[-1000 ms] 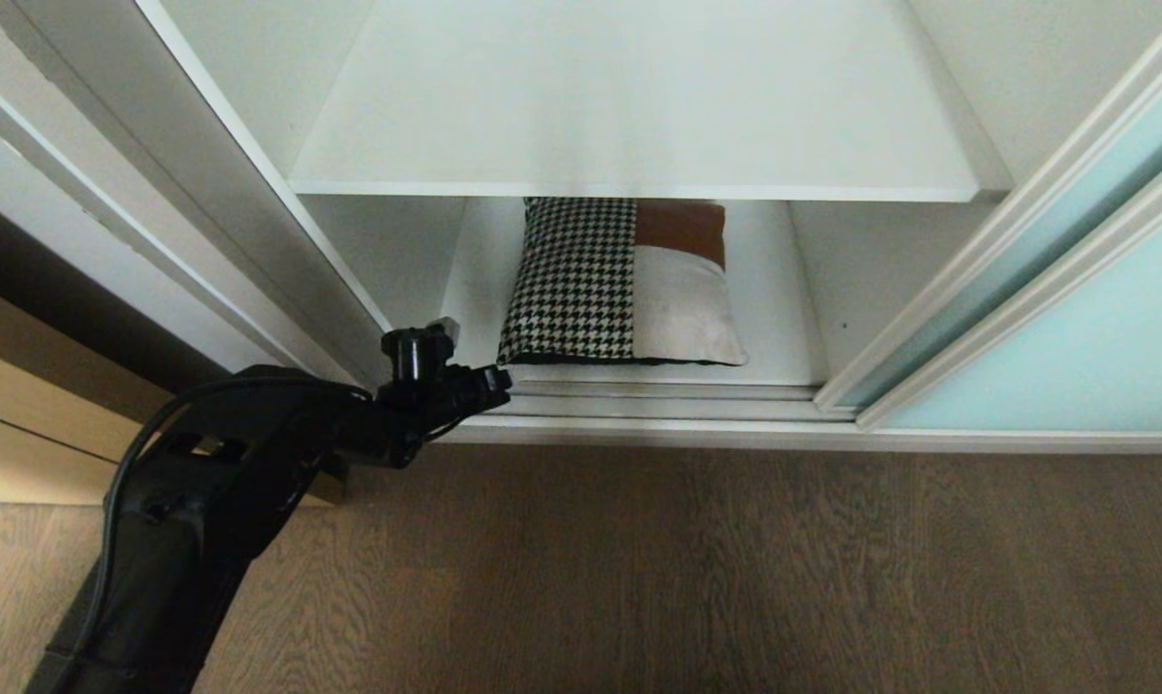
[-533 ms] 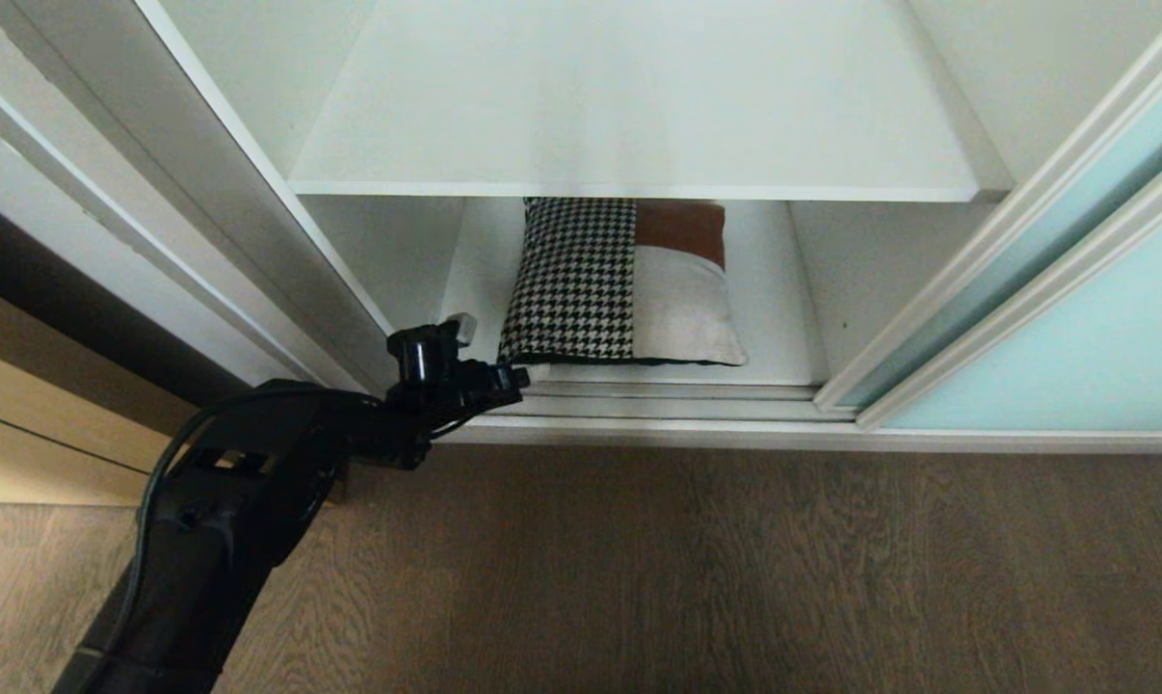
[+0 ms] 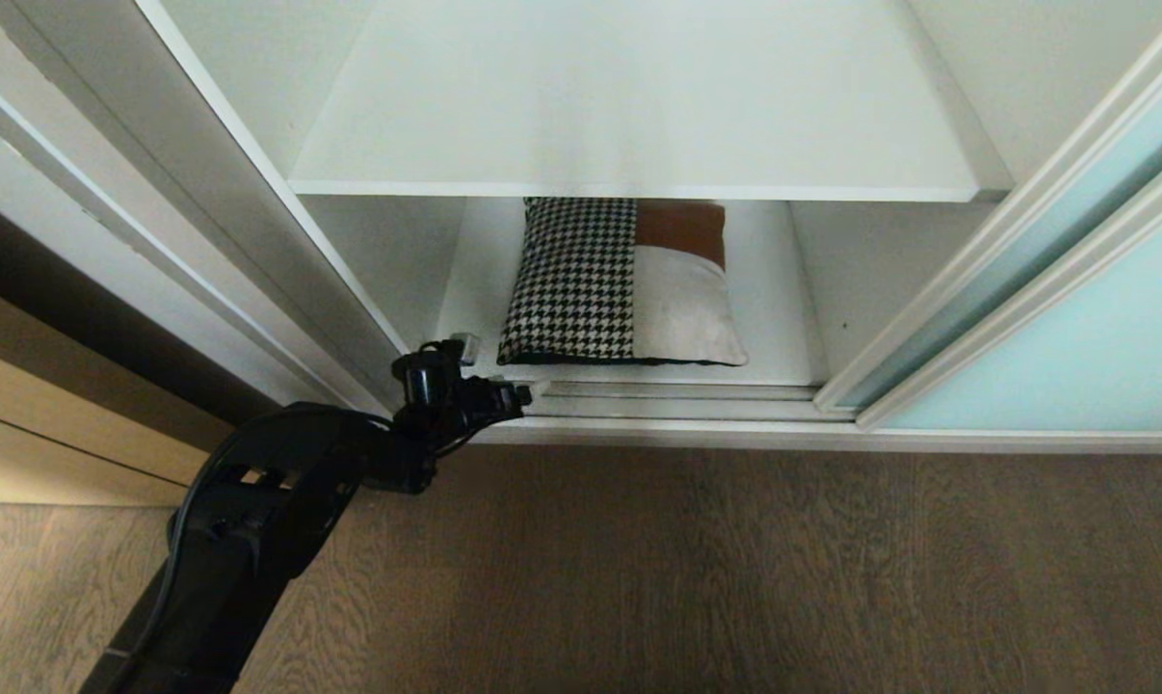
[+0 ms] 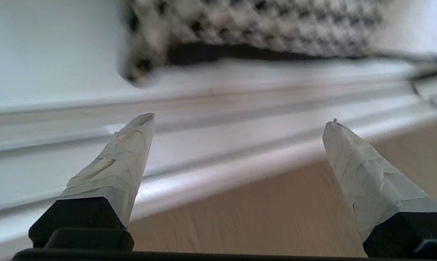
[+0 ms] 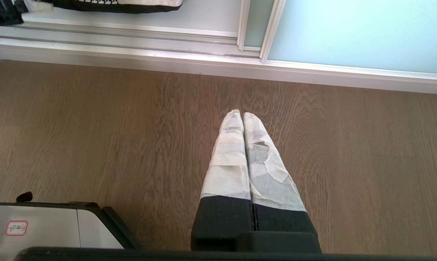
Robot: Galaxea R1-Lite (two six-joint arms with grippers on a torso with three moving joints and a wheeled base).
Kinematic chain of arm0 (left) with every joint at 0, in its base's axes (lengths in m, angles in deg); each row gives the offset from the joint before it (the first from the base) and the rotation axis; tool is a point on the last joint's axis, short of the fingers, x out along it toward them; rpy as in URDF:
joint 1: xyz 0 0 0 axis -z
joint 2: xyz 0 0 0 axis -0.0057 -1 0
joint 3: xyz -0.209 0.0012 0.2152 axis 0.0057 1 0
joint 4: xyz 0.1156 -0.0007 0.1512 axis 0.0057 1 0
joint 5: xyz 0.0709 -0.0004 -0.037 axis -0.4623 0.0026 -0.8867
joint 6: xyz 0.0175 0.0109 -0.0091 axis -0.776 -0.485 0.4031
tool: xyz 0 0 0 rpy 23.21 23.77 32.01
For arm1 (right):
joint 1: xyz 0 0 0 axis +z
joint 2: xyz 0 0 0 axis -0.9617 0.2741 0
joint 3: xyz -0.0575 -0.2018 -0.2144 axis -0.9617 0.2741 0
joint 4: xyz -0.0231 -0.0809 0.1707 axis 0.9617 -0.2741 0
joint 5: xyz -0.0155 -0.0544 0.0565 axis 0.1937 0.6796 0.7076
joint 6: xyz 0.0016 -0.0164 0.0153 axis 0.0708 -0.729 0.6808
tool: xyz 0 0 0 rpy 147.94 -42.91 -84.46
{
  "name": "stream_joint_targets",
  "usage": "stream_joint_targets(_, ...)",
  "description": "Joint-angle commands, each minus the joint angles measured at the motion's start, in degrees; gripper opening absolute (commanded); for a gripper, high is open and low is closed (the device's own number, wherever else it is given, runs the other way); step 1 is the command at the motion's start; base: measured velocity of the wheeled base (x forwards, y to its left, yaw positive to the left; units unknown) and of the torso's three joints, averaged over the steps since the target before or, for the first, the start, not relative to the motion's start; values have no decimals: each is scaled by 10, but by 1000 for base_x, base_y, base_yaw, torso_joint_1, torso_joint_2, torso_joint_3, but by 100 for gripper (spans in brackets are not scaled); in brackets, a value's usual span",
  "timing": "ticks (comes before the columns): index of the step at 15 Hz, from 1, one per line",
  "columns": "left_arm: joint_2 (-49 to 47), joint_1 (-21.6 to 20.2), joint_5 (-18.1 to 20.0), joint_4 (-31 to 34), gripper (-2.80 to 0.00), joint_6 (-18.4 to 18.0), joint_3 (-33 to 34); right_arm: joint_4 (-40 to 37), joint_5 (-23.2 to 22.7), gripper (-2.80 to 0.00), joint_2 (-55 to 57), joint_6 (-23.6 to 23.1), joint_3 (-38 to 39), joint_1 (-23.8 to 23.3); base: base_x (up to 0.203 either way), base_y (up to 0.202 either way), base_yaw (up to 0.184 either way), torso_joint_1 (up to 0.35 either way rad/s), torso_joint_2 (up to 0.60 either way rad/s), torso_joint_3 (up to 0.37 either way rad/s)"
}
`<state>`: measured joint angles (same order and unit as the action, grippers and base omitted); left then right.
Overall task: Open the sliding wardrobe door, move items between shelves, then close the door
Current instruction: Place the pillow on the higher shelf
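Head view: the left gripper hangs low at the wardrobe's silver floor track, just left of and nearer than the houndstooth, rust and beige patchwork cushion on the bottom white shelf, under the white upper shelf; the frosted blue-green sliding door is slid right.

Left wrist view: taped fingers spread wide, empty; the cushion lies beyond, unheld. A good pickup likely means reaching over the track to straddle its near corner.

Right wrist view: the right gripper is pressed closed over wood floor.
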<state>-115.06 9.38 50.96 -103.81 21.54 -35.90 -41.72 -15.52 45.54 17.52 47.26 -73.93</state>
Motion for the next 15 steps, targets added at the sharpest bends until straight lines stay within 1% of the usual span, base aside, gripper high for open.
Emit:
stream_joint_targets(1,1,0,-40,-9,0,-5,0,0,0,-280,-1,0,0,0,0,0,0,0,0,0)
stream_joint_targets(2,-1,0,-42,-10,0,-16,0,0,0,-280,0,0,0,0,0,0,0,0,0,0)
stream_joint_targets(4,-4,-2,-69,-22,0,-48,0,0,0,-280,0,0,0,0,0,0,0,0,0,0)
stream_joint_targets(7,-10,-2,-79,-71,0,-51,0,1,0,-280,-1,0,0,0,0,0,0,0,0,0)
stream_joint_targets(8,-11,-1,-78,-99,0,-49,0,0,0,-280,-1,0,0,0,0,0,0,0,0,0)
stream_joint_targets(9,-11,1,-76,-109,0,-45,1,0,0,-280,0,0,0,0,0,0,0,0,0,0)
stream_joint_targets(11,-12,11,-74,-107,0,-43,1,0,0,-280,-1,0,1,0,0,0,0,0,0,0)
stream_joint_targets(15,-15,18,-75,-104,0,-9,1,1,0,-280,-1,0,0,0,0,0,0,0,0,0)
